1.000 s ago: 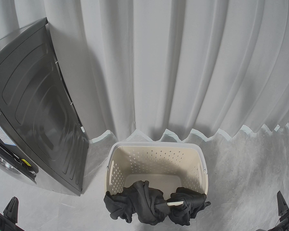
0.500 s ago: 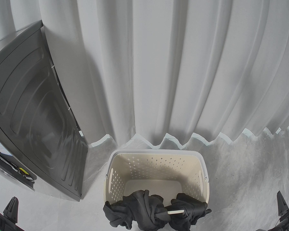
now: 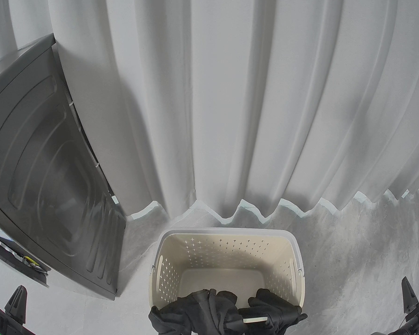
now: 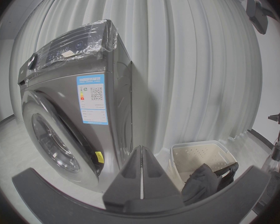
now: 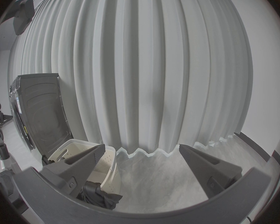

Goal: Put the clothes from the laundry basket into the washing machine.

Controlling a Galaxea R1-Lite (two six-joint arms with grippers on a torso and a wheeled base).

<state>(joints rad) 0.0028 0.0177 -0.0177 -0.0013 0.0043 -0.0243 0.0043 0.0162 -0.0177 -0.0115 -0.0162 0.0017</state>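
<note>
Ahead of the right gripper [image 5: 141, 147], grey marbled floor [image 5: 158, 178] is lying open to the white pleated curtain [image 5: 146, 78] walling the far side. Toward its inner side the cream perforated plastic laundry basket [image 5: 111, 171] is standing, dark crumpled clothes [image 5: 96, 195] crowding the near rim, the interior behind open. Facing the left gripper [image 4: 141, 171], the grey metal washing machine [image 4: 118, 103] is blocking passage, its round glass door [image 4: 53, 140] perhaps ajar.

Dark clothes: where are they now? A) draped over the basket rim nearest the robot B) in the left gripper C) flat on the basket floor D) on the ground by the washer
A: the dark clothes hang over the laundry basket's near rim, partly outside it.
</note>
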